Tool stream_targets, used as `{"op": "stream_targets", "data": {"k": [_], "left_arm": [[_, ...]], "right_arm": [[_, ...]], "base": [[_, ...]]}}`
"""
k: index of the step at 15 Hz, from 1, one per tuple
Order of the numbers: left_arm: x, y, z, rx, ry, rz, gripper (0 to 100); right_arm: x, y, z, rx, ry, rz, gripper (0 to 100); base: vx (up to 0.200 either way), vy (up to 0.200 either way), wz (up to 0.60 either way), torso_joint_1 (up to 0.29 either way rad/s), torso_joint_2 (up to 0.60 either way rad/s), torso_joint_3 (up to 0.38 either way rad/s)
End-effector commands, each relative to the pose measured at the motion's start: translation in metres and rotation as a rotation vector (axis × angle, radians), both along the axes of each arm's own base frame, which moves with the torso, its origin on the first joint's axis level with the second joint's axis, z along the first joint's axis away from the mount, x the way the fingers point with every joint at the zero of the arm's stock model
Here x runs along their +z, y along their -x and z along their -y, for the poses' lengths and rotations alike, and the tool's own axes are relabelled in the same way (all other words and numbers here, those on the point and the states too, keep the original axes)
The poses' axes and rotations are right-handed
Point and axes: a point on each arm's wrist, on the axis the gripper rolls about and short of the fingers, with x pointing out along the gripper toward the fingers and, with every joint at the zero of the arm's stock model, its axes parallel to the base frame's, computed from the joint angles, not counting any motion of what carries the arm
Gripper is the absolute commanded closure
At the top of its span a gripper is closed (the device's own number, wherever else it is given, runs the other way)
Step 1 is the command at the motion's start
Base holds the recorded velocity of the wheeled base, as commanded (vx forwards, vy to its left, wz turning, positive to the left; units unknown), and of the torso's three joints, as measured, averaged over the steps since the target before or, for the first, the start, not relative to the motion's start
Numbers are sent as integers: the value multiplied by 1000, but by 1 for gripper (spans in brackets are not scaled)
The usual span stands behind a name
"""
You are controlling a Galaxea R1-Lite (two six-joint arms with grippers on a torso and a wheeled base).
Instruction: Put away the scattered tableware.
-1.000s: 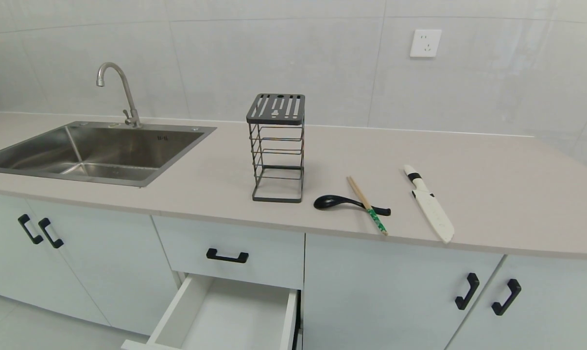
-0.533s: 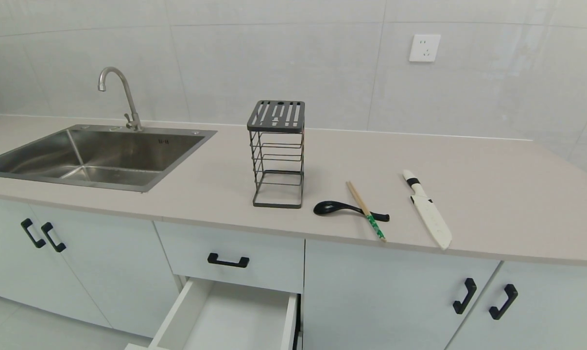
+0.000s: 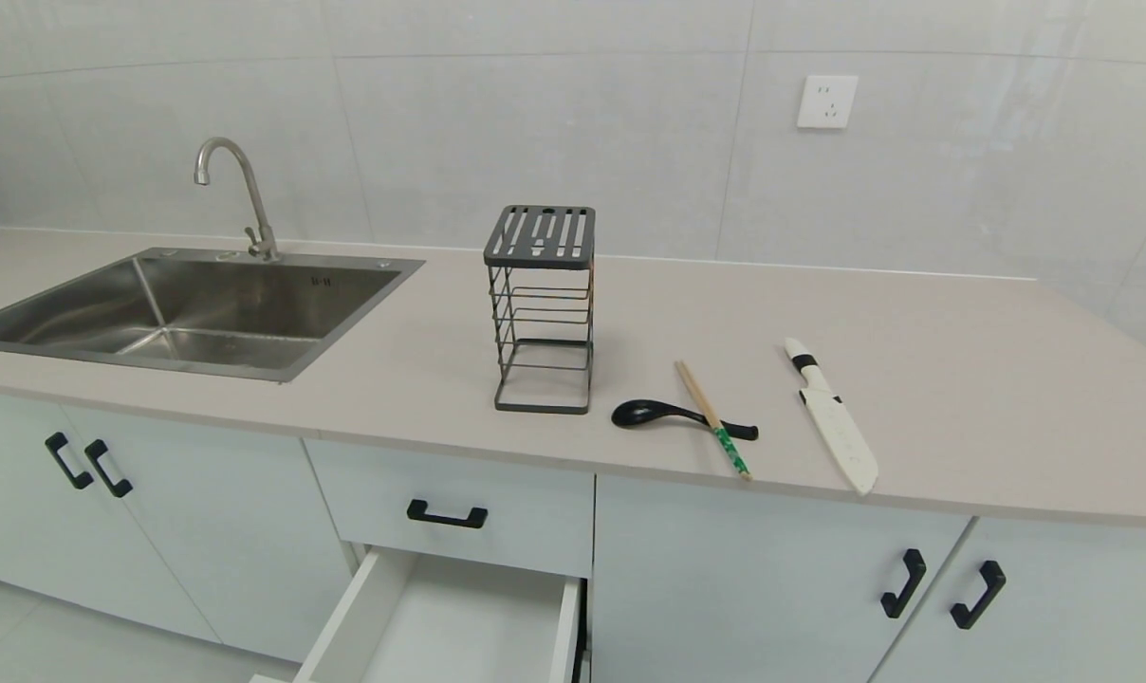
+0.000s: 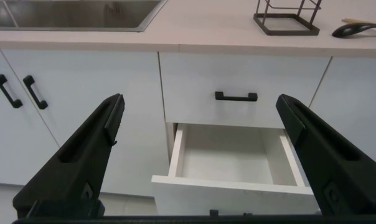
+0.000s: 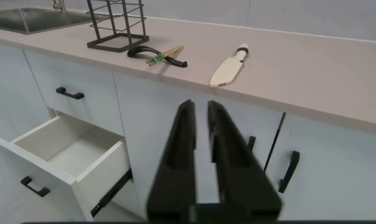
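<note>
The left end effector (image 4: 199, 102) is hanging released, the right end effector (image 5: 200, 107) slightly open; black spoon (image 3: 641, 413), wooden chopsticks (image 3: 693, 380) and white knife (image 3: 837, 422) are lying on the beige desk (image 3: 962, 379).

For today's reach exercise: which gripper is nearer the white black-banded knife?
Right. The right gripper hangs below the white black-banded knife; the left gripper faces the open white drawer.

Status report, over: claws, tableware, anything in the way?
Left claw open, right claw slightly open, both empty. Spoon, chopsticks, knife loose on counter beside rack; chopsticks lie across spoon handle. Lower drawer stands open below.
</note>
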Motion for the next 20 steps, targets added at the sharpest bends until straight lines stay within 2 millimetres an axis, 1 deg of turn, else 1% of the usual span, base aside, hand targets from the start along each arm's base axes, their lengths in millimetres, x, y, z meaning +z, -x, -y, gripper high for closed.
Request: {"op": "stream_targets", "data": {"k": [1, 2, 3, 4, 5, 6, 7, 9, 10, 11, 12, 14, 15, 16, 17, 18, 19, 20], "left_arm": [[0, 0, 0, -1, -2, 0, 0], [0, 0, 0, -1, -1, 0, 0], [0, 0, 0, -1, -1, 0, 0], [0, 0, 0, -1, -1, 0, 0], [0, 0, 0, -1, -1, 0, 0], [0, 0, 0, -1, -2, 0, 0], [0, 0, 0, -1, -1, 0, 0], [0, 0, 0, -1, -1, 0, 0], [0, 0, 0, -1, -1, 0, 0], [0, 0, 0, 1, -1, 0, 0], [0, 0, 0, 1, -2, 0, 0], [0, 0, 0, -1, -11, 0, 0], [0, 0, 0, -1, -11, 0, 0], [0, 0, 0, -1, -8, 0, 0], [0, 0, 0, -1, -7, 0, 0], [0, 0, 0, -1, -7, 0, 0], [0, 0, 0, -1, -7, 0, 0], [0, 0, 0, -1, -7, 0, 0]], "right_arm": [[0, 0, 0, 4, 2, -3, 0], [6, 2, 0, 24, -3, 24, 0], [49, 16, -1, 38, -22, 141, 0], [88, 20, -1, 41, -20, 159, 0], [111, 13, -1, 74, 26, 119, 0], [120, 0, -2, 135, 63, 70, 0], [128, -25, -4, 201, 73, -33, 0], [155, -77, -8, 275, 120, -150, 0], [166, -105, -15, 330, 161, -185, 0], [173, -132, -27, 357, 216, -220, 0], [175, -160, -47, 359, 267, -272, 0], [166, -197, -92, 399, 345, -364, 0], [157, -210, -103, 406, 369, -405, 0], [138, -229, -116, 417, 400, -482, 0], [132, -236, -119, 415, 408, -505, 0], [116, -254, -129, 380, 439, -567, 0], [105, -266, -136, 371, 458, -605, 0], [95, -273, -140, 373, 471, -637, 0]], "base": [[0, 0, 0, 0, 0, 0], [0, 0, 0, 0, 0, 0], [0, 0, 0, 0, 0, 0], [0, 0, 0, 0, 0, 0], [0, 0, 0, 0, 0, 0], [0, 0, 0, 0, 0, 0], [0, 0, 0, 0, 0, 0], [0, 0, 0, 0, 0, 0], [0, 0, 0, 0, 0, 0], [0, 0, 0, 0, 0, 0], [0, 0, 0, 0, 0, 0], [0, 0, 0, 0, 0, 0], [0, 0, 0, 0, 0, 0], [0, 0, 0, 0, 0, 0], [0, 0, 0, 0, 0, 0], [0, 0, 0, 0, 0, 0], [0, 0, 0, 0, 0, 0], [0, 0, 0, 0, 0, 0]]}}
